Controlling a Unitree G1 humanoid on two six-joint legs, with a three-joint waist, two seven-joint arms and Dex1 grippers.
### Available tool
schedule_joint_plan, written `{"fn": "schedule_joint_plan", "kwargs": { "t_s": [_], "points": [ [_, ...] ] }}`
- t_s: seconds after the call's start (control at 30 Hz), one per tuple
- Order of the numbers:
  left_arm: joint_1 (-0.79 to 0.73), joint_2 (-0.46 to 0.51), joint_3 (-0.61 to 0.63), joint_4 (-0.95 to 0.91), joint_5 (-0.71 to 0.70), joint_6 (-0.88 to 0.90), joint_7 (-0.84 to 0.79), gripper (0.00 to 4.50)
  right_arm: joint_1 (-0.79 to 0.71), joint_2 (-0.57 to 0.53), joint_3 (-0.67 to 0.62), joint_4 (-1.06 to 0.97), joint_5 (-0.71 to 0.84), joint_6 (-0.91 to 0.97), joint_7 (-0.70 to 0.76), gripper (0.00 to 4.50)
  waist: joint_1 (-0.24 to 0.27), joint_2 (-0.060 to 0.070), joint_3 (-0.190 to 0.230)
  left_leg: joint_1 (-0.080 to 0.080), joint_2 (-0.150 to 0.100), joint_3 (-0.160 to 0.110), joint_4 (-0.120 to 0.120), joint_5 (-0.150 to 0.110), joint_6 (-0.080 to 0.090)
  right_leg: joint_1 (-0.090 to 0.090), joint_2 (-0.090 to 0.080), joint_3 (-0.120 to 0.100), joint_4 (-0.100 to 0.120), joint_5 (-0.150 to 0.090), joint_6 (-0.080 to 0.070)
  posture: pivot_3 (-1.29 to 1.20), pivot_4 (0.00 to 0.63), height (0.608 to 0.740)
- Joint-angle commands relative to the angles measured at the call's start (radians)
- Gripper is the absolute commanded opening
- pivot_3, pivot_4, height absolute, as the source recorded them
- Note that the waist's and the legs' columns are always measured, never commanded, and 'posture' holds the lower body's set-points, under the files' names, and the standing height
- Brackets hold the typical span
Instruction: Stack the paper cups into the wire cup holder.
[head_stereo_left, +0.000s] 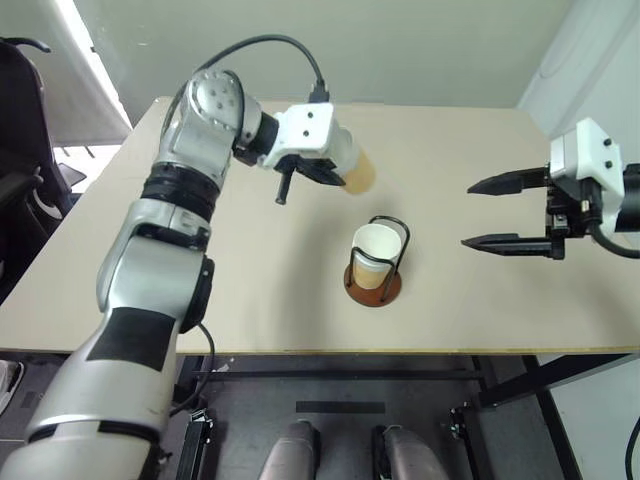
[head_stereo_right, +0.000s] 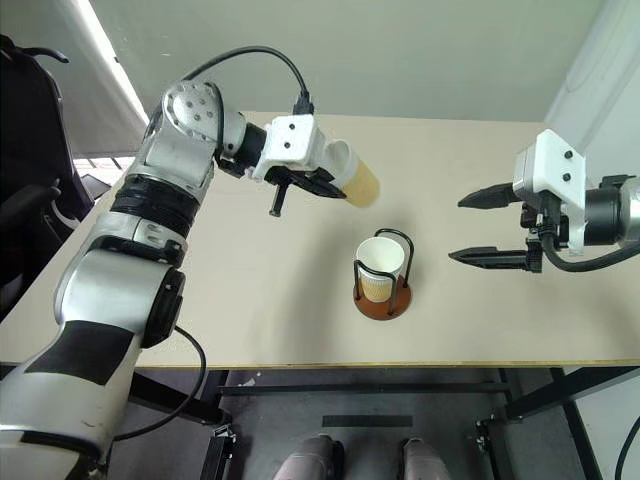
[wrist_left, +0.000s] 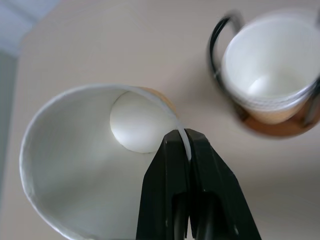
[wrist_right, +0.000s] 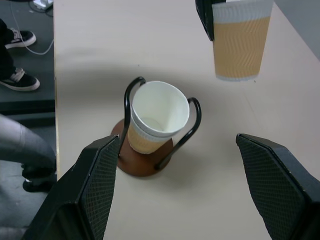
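My left gripper is shut on the rim of a tan paper cup, which hangs tilted above the table, up and to the left of the wire cup holder. The holder has a reddish-brown disc base and black wire loops. Stacked paper cups stand upright in it, white insides showing. The right wrist view shows the held cup in the air beyond the holder. My right gripper hovers to the right of the holder, open, with nothing between its fingers.
The tan table reaches to a front edge just below the holder. A black chair stands off the table's left side. A person's shoes rest on the floor beside the table.
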Motion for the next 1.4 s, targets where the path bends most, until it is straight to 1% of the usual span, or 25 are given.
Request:
{"fn": "schedule_joint_plan", "kwargs": {
  "t_s": [0.03, 0.13, 0.33, 0.43, 0.6, 0.7, 0.9, 1.0, 1.17, 1.4],
  "points": [
    [-0.019, 0.015, 0.008, -0.12, -0.099, 0.113, -0.083, 0.02, -0.037, 0.013, -0.012, -0.043, 0.02, 0.016, -0.021, 3.77, -0.001, 0.0, 0.0, 0.0, 0.0, 0.001, 0.0, 0.0, 0.0, 0.0, 0.001, -0.001, 0.0, 0.0, 0.0, 0.0, 0.15, 0.74],
    [-0.018, 0.034, -0.023, -0.166, -0.147, 0.161, -0.086, 0.02, -0.047, 0.031, -0.002, -0.055, 0.017, 0.018, -0.033, 3.77, -0.002, 0.0, 0.0, 0.001, 0.0, 0.002, 0.0, 0.0, 0.0, 0.0, 0.001, 0.0, 0.0, 0.0, 0.0, 0.0, 0.15, 0.74],
    [-0.021, 0.084, -0.12, -0.261, -0.295, 0.281, -0.086, 0.02, -0.052, 0.044, -0.008, -0.087, 0.045, 0.057, -0.049, 3.77, -0.001, 0.0, 0.0, 0.001, 0.0, 0.001, 0.0, 0.0, 0.001, 0.0, 0.001, -0.001, 0.0, 0.001, 0.0, 0.0, 0.15, 0.74],
    [-0.022, 0.137, -0.214, -0.33, -0.399, 0.334, -0.086, 0.02, -0.053, 0.043, -0.007, -0.093, 0.047, 0.063, -0.05, 3.77, -0.001, 0.0, 0.0, 0.0, 0.0, 0.001, 0.0, 0.0, 0.001, 0.0, 0.001, -0.001, 0.0, 0.001, 0.0, 0.0, 0.15, 0.74],
    [-0.037, 0.2, -0.348, -0.381, -0.49, 0.333, -0.086, 0.02, -0.036, 0.026, 0.009, -0.056, 0.001, 0.028, -0.032, 3.77, 0.0, 0.0, 0.0, 0.0, 0.0, 0.0, 0.0, 0.0, 0.001, 0.0, 0.0, -0.002, 0.0, 0.001, 0.0, 0.0, 0.15, 0.74],
    [-0.042, 0.214, -0.39, -0.398, -0.529, 0.328, -0.086, 0.02, -0.048, 0.012, 0.015, -0.015, -0.017, 0.013, -0.014, 3.77, 0.002, 0.0, 0.0, 0.001, -0.001, 0.0, 0.0, 0.0, 0.001, 0.001, 0.0, -0.002, 0.0, 0.0, -0.001, 0.0, 0.15, 0.74],
    [-0.044, 0.215, -0.439, -0.395, -0.56, 0.307, -0.086, 0.02, -0.112, 0.004, 0.0, 0.019, -0.004, 0.044, -0.012, 3.77, 0.0, 0.001, 0.0, 0.001, -0.001, 0.0, 0.0, 0.0, 0.001, 0.001, 0.0, -0.002, 0.0, 0.0, 0.0, 0.0, 0.15, 0.74],
    [-0.044, 0.213, -0.461, -0.394, -0.575, 0.296, -0.086, 0.02, -0.108, -0.011, -0.016, 0.006, 0.005, 0.06, -0.011, 3.77, 0.002, 0.001, 0.0, 0.0, 0.0, -0.001, 0.0, 0.0, 0.0, 0.001, 0.0, -0.003, -0.001, 0.0, -0.001, 0.0, 0.15, 0.74],
    [-0.048, 0.208, -0.509, -0.373, -0.57, 0.246, -0.086, 0.02, -0.05, -0.036, -0.061, -0.051, 0.034, 0.092, -0.02, 3.77, 0.003, 0.001, 0.0, 0.0, 0.0, -0.002, 0.0, 0.0, 0.0, 0.001, -0.001, -0.002, -0.001, 0.0, -0.001, 0.0, 0.15, 0.74],
    [-0.067, 0.159, -0.551, -0.308, -0.542, 0.162, -0.086, 0.02, 0.022, -0.049, -0.123, -0.116, 0.069, 0.129, -0.054, 3.77, 0.005, 0.001, 0.0, -0.001, -0.001, -0.001, 0.0, 0.0, 0.0, 0.001, -0.001, -0.002, -0.001, 0.0, 0.0, 0.0, 0.15, 0.74]
  ]
}}
